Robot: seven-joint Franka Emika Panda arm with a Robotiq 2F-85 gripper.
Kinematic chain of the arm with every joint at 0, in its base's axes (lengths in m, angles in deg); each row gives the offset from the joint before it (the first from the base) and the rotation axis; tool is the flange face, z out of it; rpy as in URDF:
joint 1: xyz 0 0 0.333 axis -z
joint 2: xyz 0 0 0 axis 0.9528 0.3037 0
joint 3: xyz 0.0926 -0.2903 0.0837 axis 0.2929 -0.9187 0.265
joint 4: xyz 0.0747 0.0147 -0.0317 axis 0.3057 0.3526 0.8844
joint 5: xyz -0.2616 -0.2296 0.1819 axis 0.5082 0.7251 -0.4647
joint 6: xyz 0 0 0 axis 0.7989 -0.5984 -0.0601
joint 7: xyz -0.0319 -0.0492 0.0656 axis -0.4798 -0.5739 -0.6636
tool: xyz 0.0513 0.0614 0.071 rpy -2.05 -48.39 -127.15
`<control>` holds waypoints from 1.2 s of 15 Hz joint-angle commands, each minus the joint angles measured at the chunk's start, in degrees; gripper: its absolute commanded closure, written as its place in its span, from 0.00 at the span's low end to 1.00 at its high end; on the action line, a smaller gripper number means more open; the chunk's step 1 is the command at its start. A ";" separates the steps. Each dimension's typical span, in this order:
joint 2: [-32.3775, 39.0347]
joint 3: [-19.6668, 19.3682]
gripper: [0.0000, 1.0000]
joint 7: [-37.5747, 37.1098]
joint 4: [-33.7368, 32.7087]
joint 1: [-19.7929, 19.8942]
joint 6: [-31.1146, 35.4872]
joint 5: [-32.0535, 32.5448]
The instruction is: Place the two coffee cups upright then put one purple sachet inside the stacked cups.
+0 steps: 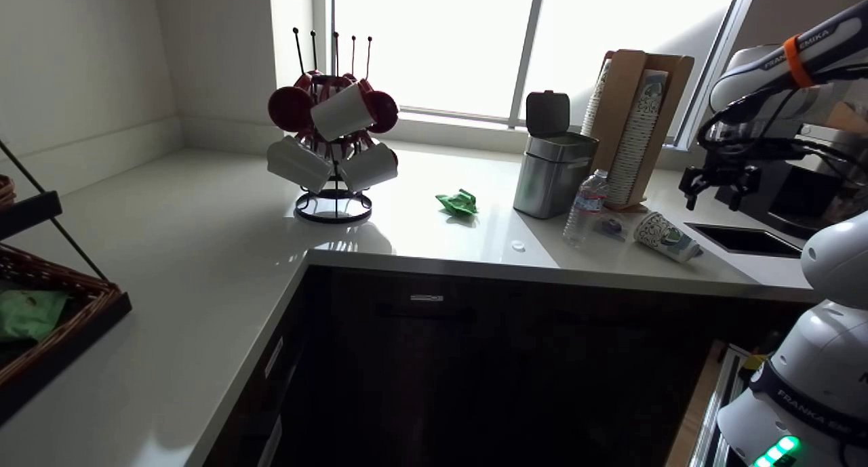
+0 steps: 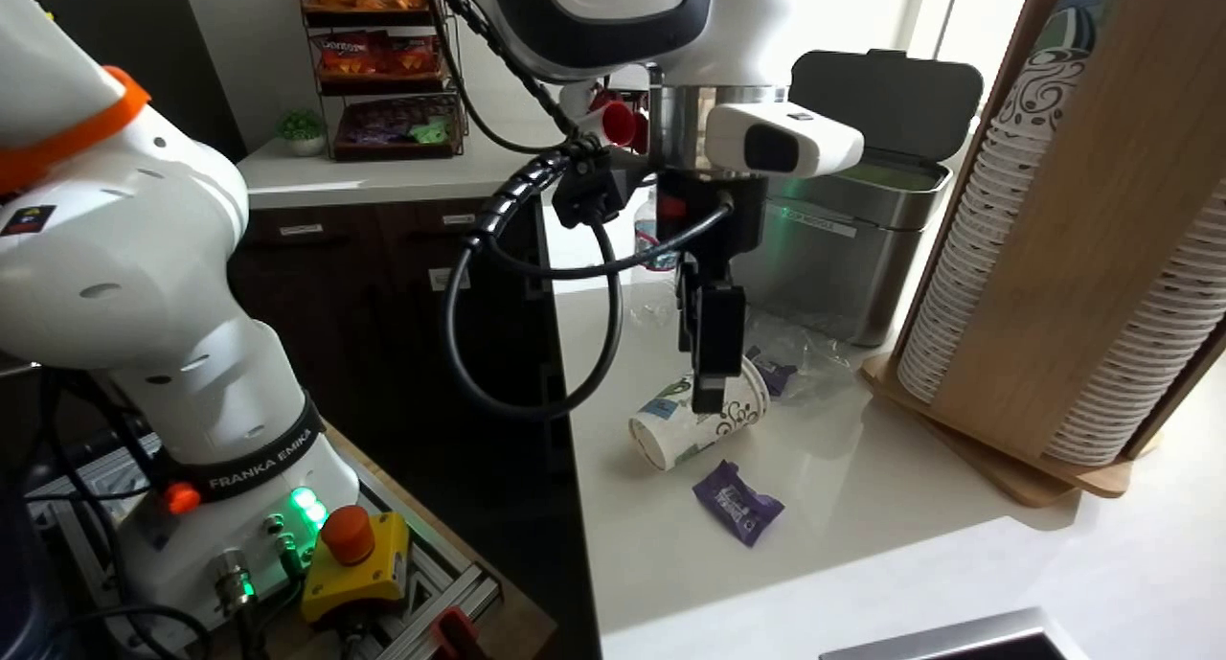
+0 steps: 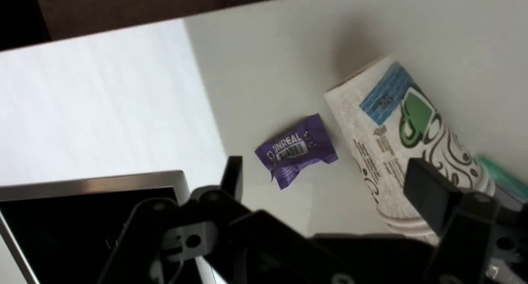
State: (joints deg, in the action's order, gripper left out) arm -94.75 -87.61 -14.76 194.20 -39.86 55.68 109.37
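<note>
"How does the claw (image 3: 326, 172) stand?"

"Released, its fingers (image 3: 431, 189) spread wide, hanging above the counter (image 3: 255, 82)."

"And the paper cup (image 3: 396, 139)?"

"It lies on its side on the counter. Whether a second cup nests inside cannot be told."

"Where is the purple sachet (image 3: 298, 150)?"

"On the counter, just beside the cup; in an exterior view another sachet (image 2: 774, 374) shows by the cup's rim."

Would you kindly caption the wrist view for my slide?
Open gripper over the counter: purple sachet beside a sideways cup.
</note>
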 commanded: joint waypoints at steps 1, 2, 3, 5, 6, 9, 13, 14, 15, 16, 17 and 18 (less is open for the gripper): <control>4.51 0.73 0.00 -8.32 -4.59 -0.66 -1.87 -5.49; 6.07 0.89 0.00 -10.29 -5.80 -1.13 -1.21 -6.94; 6.90 0.96 0.00 -11.61 -6.79 -1.47 -1.14 -8.04; 9.87 1.13 0.00 -14.00 -9.04 -2.65 -0.55 -10.07; 11.48 1.12 0.00 -15.21 -10.18 -3.39 -0.21 -11.06; 15.44 1.07 0.00 -17.67 -13.27 -5.34 -0.22 -13.84; 20.36 0.79 0.00 -18.61 -17.00 -7.41 -1.65 -16.64; 21.40 0.70 0.00 -18.22 -17.76 -7.80 -2.08 -17.07; 22.42 0.65 0.00 -18.06 -18.35 -8.16 -2.16 -17.58; 23.12 0.52 0.00 -17.24 -19.09 -8.42 -3.44 -17.68; 23.82 0.45 0.00 -16.96 -19.56 -8.71 -4.27 -17.88; 24.63 0.35 0.00 -16.34 -20.14 -8.86 -5.27 -18.19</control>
State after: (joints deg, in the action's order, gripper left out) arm -72.94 -86.38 -32.66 176.91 -47.66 54.21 93.36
